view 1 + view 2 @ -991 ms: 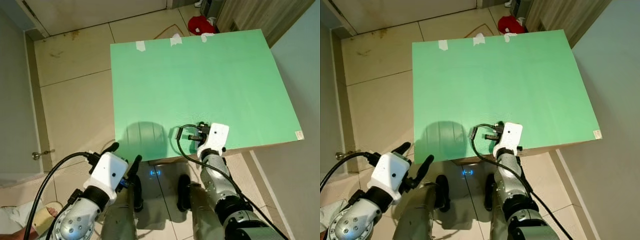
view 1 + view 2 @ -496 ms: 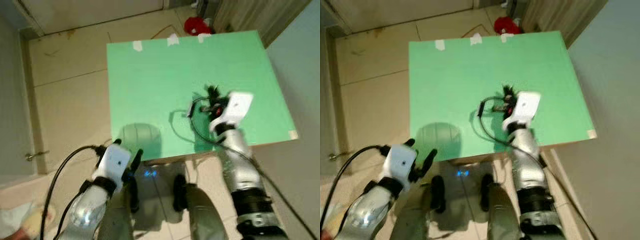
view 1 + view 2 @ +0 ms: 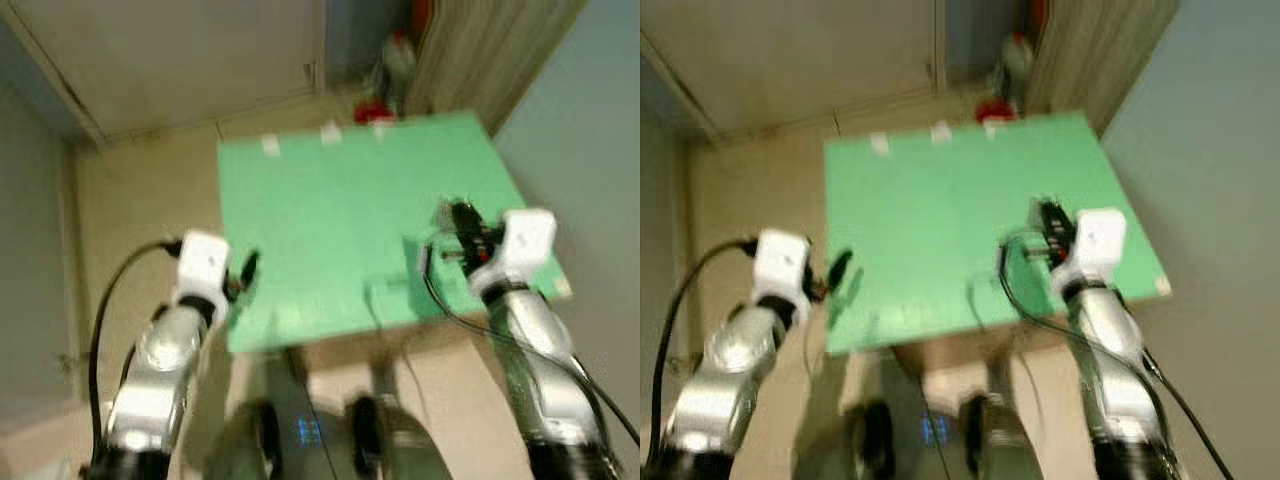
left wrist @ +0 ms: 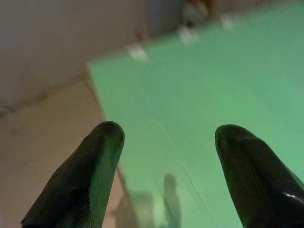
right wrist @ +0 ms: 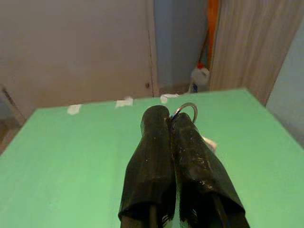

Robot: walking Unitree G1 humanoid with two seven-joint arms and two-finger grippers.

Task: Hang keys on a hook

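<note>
**Keys pinched over the green tabletop, no hook yet made out**

The landmark here is the green tabletop. The right tool hangs above its right half, fingers pressed together on the keys; a thin metal ring curves out just past the fingertips, and a small pale tag seems to dangle beyond it. The left tool hovers at the tabletop's left edge, its two black fingers spread wide with nothing between them.

The keys should be light, hard and slick: small metal parts on a ring that swing and turn freely. A pinch on the ring itself, as now, leaves the loop open to slip over a hook, but the dangling parts are likely to sway with any quick arm move, and smooth metal between smooth pads could twist or slide out. A grip close to the ring's base, with most of the loop left free, looks soundest.

Much is hard to read. Both head views are smeared with motion blur, so the keys there are only a dark smudge ahead of the right wrist. How many keys hang from the ring cannot be told, since the fingers cover them. Pieces of white tape line the tabletop's far edge; beyond it stand a pale door, a wood-grain panel and a white bottle on the floor.
</note>
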